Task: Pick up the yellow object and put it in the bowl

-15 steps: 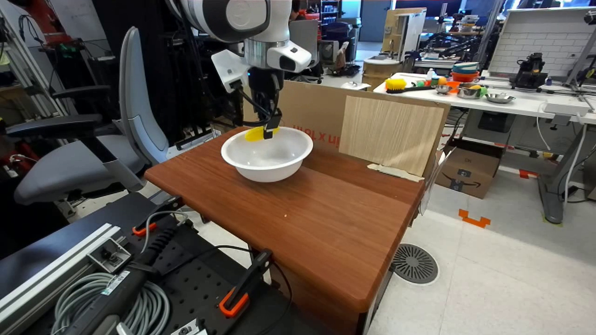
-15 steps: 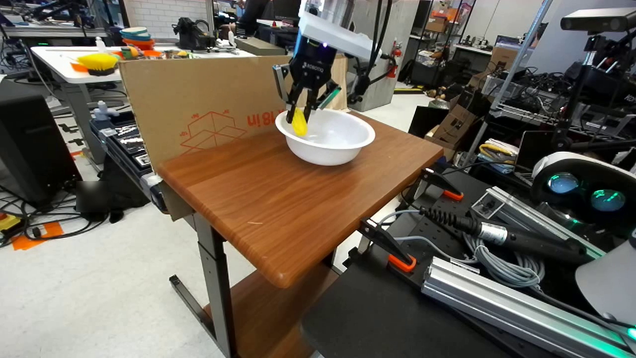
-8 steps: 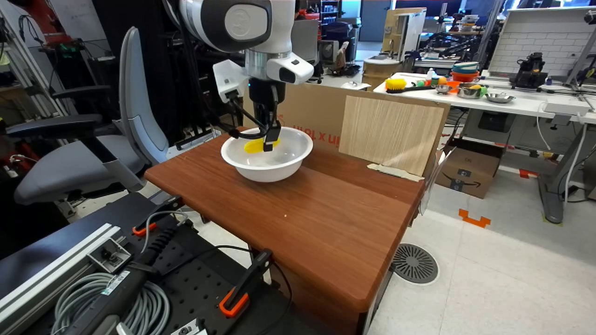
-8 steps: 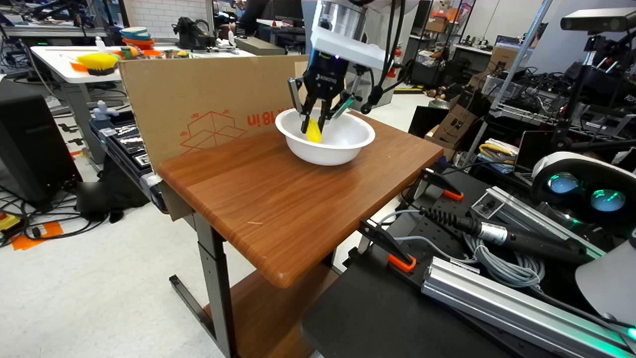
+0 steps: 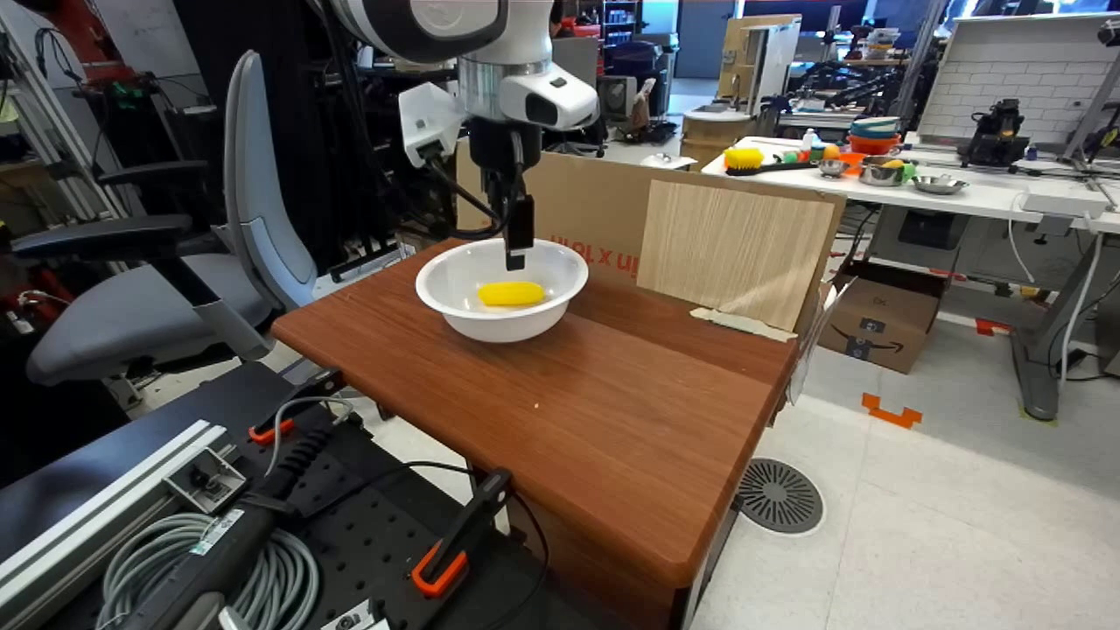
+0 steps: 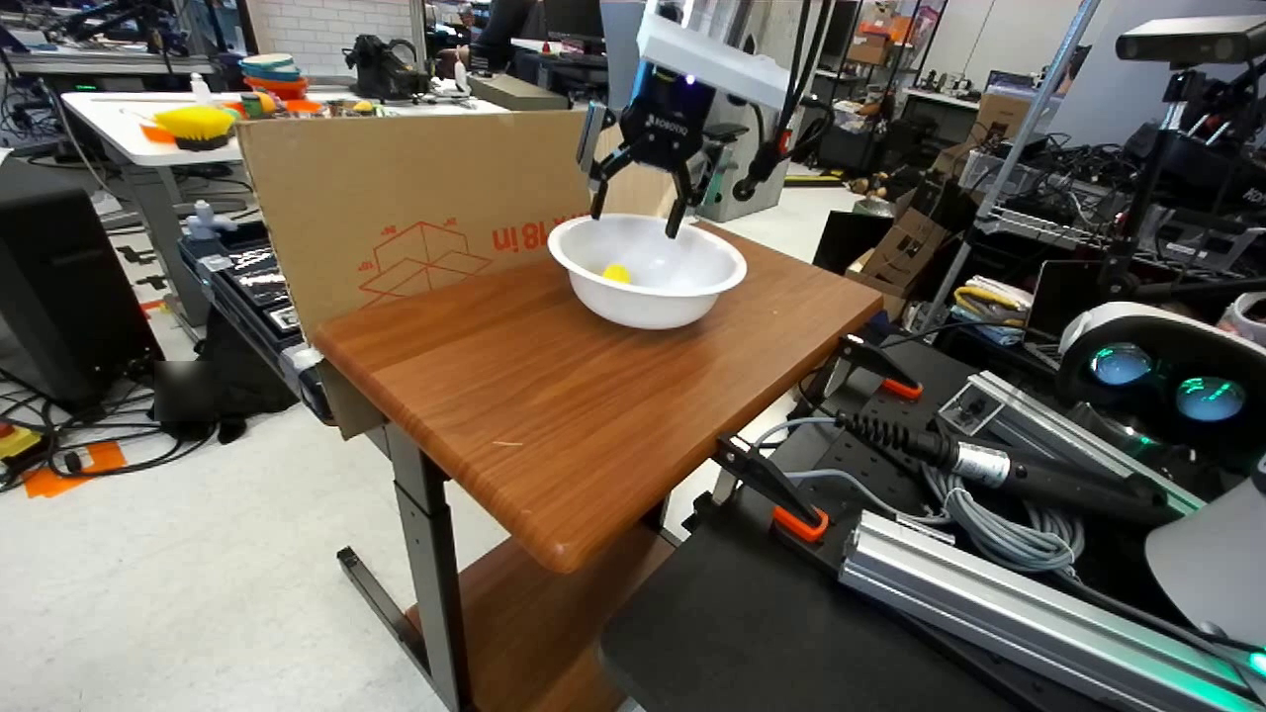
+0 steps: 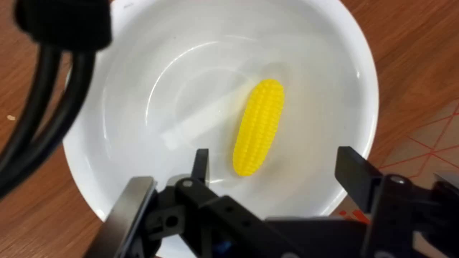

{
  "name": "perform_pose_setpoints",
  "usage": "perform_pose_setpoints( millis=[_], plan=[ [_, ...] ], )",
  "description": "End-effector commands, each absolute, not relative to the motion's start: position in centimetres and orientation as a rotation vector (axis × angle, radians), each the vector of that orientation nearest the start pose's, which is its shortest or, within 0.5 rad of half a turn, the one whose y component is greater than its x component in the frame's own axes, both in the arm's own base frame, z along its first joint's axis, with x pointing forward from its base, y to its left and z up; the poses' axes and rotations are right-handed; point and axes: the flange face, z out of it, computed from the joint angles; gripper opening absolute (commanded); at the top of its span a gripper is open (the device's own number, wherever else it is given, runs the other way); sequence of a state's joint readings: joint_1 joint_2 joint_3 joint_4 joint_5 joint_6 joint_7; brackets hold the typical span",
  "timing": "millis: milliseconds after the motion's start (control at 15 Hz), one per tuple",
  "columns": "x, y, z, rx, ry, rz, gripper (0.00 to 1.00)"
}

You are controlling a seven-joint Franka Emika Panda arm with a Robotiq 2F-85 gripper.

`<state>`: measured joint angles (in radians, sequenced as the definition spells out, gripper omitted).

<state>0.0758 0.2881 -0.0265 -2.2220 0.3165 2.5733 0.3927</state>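
The yellow object (image 7: 259, 127), a corn-shaped piece with rows of bumps, lies on the inner floor of the white bowl (image 7: 136, 82). Both exterior views show it there too: the yellow object (image 5: 511, 294) is seen whole, while only one end of the yellow object (image 6: 616, 273) shows past the rim of the bowl (image 6: 643, 309). My gripper (image 6: 636, 223) hangs over the bowl with its fingers spread wide. In the wrist view the gripper (image 7: 273, 157) has a broad gap between its fingertips and touches nothing; the yellow object lies beyond that gap, free of both fingers.
The bowl stands on a brown wooden table (image 5: 612, 420). A cardboard panel (image 6: 415, 198) rises along the table's far edge, with a light wood board (image 5: 735, 254) against it. Black clamps (image 6: 771, 485) grip a dark bench alongside. A grey office chair (image 5: 262, 175) stands near.
My gripper went down into the bowl with the yellow object held, then opened and rose. The yellow object now rests in the bowl, let go.
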Motion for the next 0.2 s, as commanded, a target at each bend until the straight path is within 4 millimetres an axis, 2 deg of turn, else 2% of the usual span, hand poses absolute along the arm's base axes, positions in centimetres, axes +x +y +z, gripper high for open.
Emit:
perform_pose_setpoints(
  millis=[0, 133],
  plan=[
    [55.2, 2.2, 26.0, -2.822, 0.879, -0.052, 0.96],
    [54.4, 2.0, 27.6, -2.813, 0.877, -0.078, 1.00]
  ],
)
